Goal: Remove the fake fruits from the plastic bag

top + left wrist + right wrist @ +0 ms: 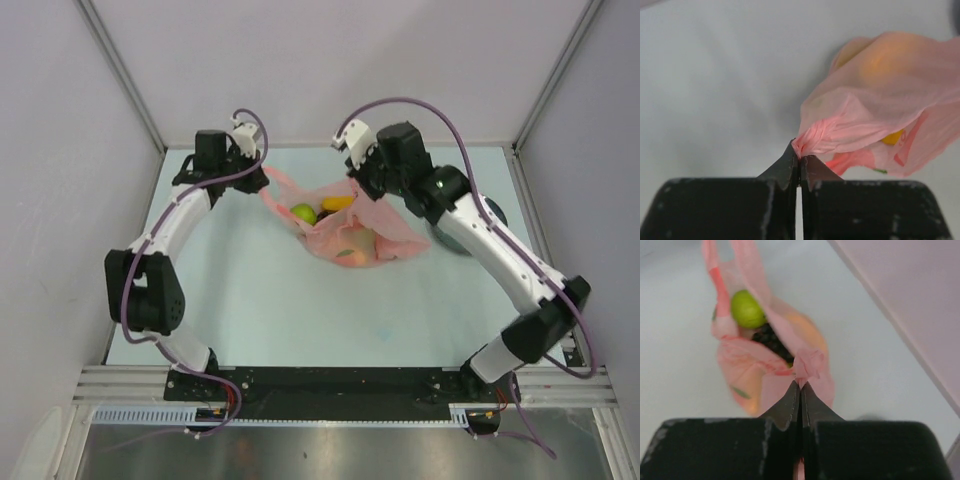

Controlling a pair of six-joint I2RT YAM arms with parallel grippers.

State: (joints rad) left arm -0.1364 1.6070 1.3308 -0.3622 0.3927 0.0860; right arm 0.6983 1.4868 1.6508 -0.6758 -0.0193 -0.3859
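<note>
Pink crinkly plastic carrier bag [400, 238] lies near the far edge of your pale surface [300, 320], a round green fake fruit [303, 213] and yellow piece [338, 203] inside. Left wrist: your left claw [799, 156] is pinched tight on a bunched bag corner. Right wrist: your right claw [801, 385] clamps the opposite rim above dark purple grapes [772, 340]. Pull them apart too hard and the thin film may tear or slip free.

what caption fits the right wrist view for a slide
Right hand shut on plastic bag, green fruit and dark grapes visible inside.
</note>
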